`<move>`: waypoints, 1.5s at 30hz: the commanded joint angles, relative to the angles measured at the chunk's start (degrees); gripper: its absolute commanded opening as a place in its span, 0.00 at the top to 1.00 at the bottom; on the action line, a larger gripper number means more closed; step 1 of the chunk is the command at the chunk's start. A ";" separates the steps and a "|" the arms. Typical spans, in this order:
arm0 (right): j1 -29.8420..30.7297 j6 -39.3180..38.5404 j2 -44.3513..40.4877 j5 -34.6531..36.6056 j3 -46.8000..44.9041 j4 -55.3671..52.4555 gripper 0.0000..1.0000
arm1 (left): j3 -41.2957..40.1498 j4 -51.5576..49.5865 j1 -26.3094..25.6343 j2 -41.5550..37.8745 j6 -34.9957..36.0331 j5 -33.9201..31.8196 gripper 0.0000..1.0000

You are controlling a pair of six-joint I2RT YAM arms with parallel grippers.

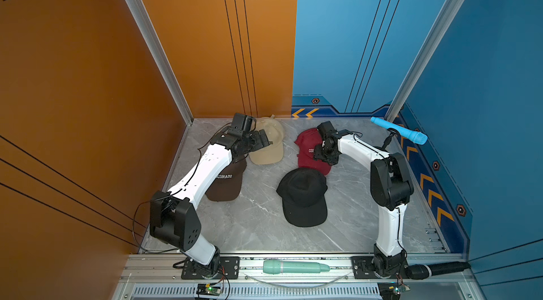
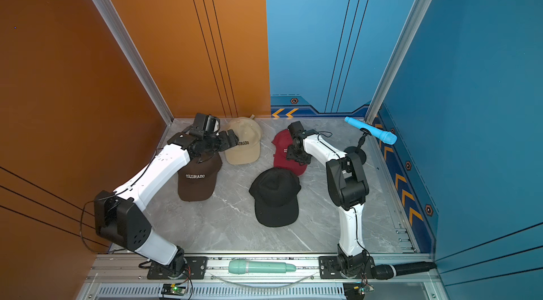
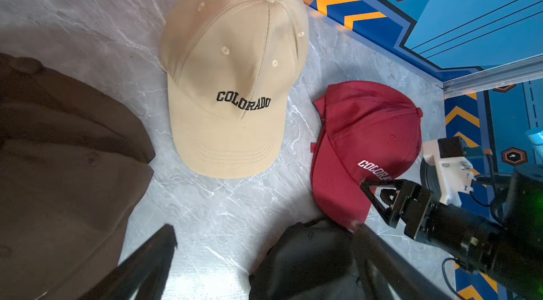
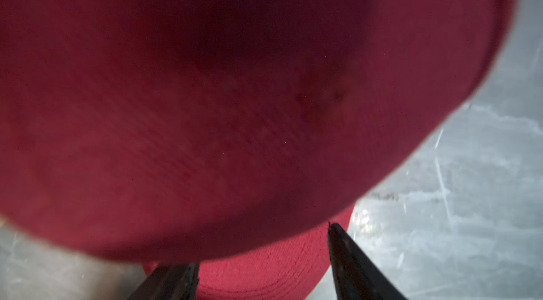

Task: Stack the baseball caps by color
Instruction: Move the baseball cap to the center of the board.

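Counter: a grey marbled counter (image 1: 258, 225) with orange walls on the left and blue walls on the right. The caps lie directly on it in four spots, one per colour.
Brown cap: the brown cap (image 1: 226, 186) lies at the left, partly under the left arm, with its brim toward the near side and "COLORADO" showing. In the left wrist view, stepped edges show more than one brown layer.
Beige cap: the beige cap (image 3: 232, 78) lies far and left of centre, crown up, with black "COLORADO" lettering and its brim toward the near side. It is just beside the brown cap. I cannot tell whether another cap lies under it.
Red cap: the red cap (image 1: 305, 144) lies far and right of centre. A second red edge shows beneath it in the left wrist view. Its brim tip meets the black cap.
Black cap: the plain black cap (image 2: 274, 195) lies near the centre, with its flat brim toward the near side.
Left gripper: the left gripper (image 1: 263, 139) hangs over the gap between the brown and beige caps. Its jaws are spread wide and hold nothing.
Right gripper: the right gripper (image 4: 261, 245) is down at the red cap, jaws apart with the stitched brim showing between them. I cannot tell whether the fingers press on the fabric.
Microphones: a blue microphone (image 1: 399, 131) sits on a small stand at the far right. A green microphone (image 1: 295, 267) lies on the near rail (image 1: 338, 258) between the arm bases. A black microphone (image 1: 437, 269) lies at the near right.
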 commanded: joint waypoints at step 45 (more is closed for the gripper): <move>-3.54 -20.39 -33.01 11.83 -20.83 13.65 0.00 | -37.08 28.11 3.02 -34.35 30.84 -35.74 0.02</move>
